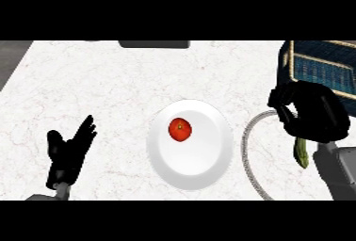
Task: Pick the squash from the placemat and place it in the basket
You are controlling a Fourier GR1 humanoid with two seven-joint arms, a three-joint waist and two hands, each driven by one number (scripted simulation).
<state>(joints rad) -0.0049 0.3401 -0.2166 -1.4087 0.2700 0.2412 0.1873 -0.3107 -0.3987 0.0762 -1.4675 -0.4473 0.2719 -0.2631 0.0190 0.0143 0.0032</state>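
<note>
My right hand (311, 115) is at the right, fingers curled above the squash (301, 151), not holding it, whose green end shows below the palm. The hand sits above the placemat (252, 136), of which only a pale curved edge shows, and just in front of the basket (319, 66), a dark blue woven box with a tan rim at the top right corner. My left hand (68, 148) rests open at the lower left, fingers up, holding nothing.
A white plate (189, 162) lies in the middle of the marble counter with a red tomato (181, 129) on it. A dark flat object (154, 44) sits at the far edge. The counter's left edge runs along the upper left.
</note>
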